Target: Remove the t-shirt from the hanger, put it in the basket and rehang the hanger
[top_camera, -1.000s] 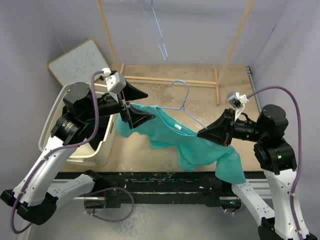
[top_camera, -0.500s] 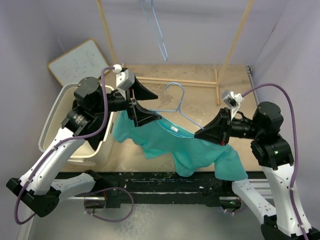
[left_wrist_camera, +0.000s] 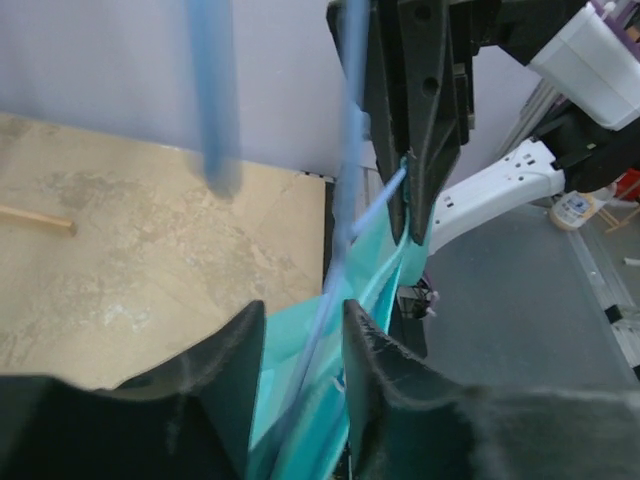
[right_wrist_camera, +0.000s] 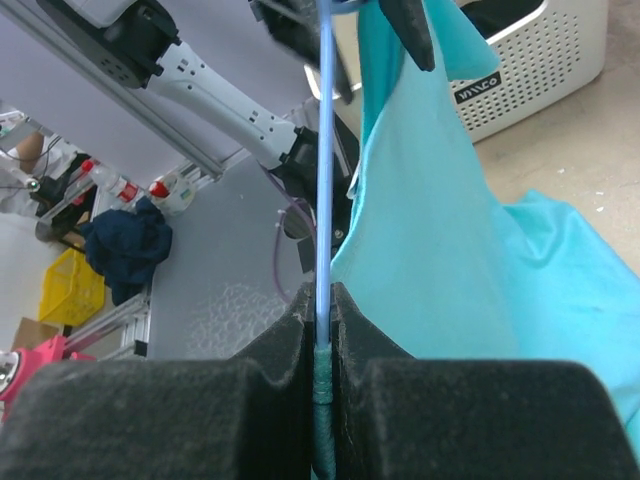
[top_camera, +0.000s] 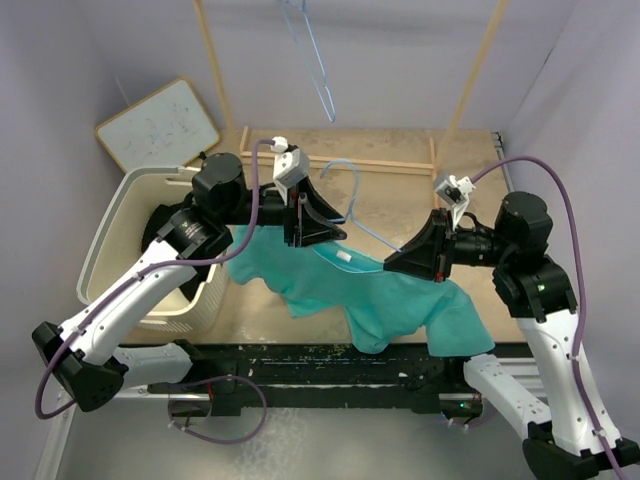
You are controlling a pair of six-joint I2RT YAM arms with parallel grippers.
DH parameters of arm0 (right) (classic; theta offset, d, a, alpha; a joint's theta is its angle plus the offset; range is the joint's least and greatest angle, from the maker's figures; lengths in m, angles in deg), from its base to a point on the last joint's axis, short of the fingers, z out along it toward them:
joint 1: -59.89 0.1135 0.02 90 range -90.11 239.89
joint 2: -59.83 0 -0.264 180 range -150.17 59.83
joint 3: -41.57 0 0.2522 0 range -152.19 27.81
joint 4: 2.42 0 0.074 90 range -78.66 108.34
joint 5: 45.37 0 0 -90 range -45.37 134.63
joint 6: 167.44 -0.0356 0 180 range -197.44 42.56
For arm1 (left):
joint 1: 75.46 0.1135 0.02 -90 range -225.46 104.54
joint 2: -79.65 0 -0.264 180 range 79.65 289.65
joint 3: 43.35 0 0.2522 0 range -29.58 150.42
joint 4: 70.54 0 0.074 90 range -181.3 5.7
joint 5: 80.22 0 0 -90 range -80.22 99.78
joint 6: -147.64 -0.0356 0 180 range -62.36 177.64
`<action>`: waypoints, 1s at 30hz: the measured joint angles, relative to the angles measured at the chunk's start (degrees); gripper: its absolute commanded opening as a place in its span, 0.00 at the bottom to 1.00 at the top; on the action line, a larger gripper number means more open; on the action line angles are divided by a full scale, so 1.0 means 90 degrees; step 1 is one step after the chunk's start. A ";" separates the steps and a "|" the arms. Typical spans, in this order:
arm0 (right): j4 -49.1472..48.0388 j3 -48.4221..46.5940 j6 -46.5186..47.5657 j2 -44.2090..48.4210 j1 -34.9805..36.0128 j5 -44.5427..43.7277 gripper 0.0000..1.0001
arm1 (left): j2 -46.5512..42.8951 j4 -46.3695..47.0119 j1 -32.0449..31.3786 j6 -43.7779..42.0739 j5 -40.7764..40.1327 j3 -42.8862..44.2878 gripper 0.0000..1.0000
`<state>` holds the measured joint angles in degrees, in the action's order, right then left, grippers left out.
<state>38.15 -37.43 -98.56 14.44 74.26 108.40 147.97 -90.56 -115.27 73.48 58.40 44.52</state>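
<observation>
Currently the right gripper [right_wrist_camera: 318,330] clenches the hanger [top_camera: 350,190] wire; the t-shirt [top_camera: 385,300] stretches toward 9 o'clock, where the left gripper [top_camera: 325,232] is closing on its shoulder.

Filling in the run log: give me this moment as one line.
left gripper: closing on t-shirt | right gripper: shut on hanger | t-shirt partly on hanger | basket left

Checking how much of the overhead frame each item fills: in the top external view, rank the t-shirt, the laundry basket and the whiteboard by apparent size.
1. t-shirt
2. laundry basket, partly hidden by the left arm
3. whiteboard, farther from the camera, so its true size is unsure
</observation>
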 measured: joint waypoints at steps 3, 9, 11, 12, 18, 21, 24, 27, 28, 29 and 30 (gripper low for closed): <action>0.0005 0.0002 -0.0019 -0.0010 0.0027 0.0024 0.00 | 0.0036 -0.0007 -0.0039 -0.0080 -0.0070 0.0002 0.00; 0.0002 0.0012 -0.0034 0.0002 0.0039 -0.0095 0.36 | -0.0219 -0.0408 -0.0131 -0.0469 -0.0216 0.0012 0.00; -0.0019 0.0012 -0.0051 0.0051 0.0046 -0.0209 0.51 | -0.0381 -0.0733 -0.0148 -0.0636 -0.0466 0.0029 0.00; -0.0017 0.0012 -0.0039 0.0078 0.0046 -0.0299 0.65 | -0.0500 -0.0937 -0.0138 -0.0748 -0.0690 0.0049 0.00; 0.0165 0.0000 0.0165 0.0350 0.0034 -0.0993 0.76 | -0.1515 -0.1902 -0.0121 -0.1353 -0.1817 0.0240 0.00; 0.0359 -0.0012 0.0311 0.0486 0.0034 -0.1367 0.75 | -0.2035 -0.2217 -0.0121 -0.1564 -0.2290 0.0520 0.00; 0.0449 0.0012 0.0437 0.0517 0.0034 -0.1581 0.46 | -0.2351 -0.2397 -0.0121 -0.1683 -0.2557 0.0738 0.00; 0.0415 0.0138 0.0515 0.0505 0.0034 -0.1634 0.06 | -0.2475 -0.2497 -0.0121 -0.1739 -0.2662 0.0886 0.00; 0.0415 0.0170 0.0534 0.0493 0.0034 -0.1656 0.00 | -0.2472 -0.2514 -0.0121 -0.1744 -0.2691 0.0901 0.00; 0.0430 0.0180 0.0522 0.0474 0.0034 -0.1698 0.00 | -0.2460 -0.2543 -0.0121 -0.1744 -0.2713 0.0899 0.00; 0.0449 0.0180 0.0525 0.0459 0.0034 -0.1773 0.00 | -0.2431 -0.2608 -0.0121 -0.1746 -0.2747 0.0899 0.00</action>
<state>42.20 -35.81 -93.84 18.57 74.56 92.44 126.09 -114.04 -116.36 57.76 33.68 52.61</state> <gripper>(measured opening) 0.041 0.025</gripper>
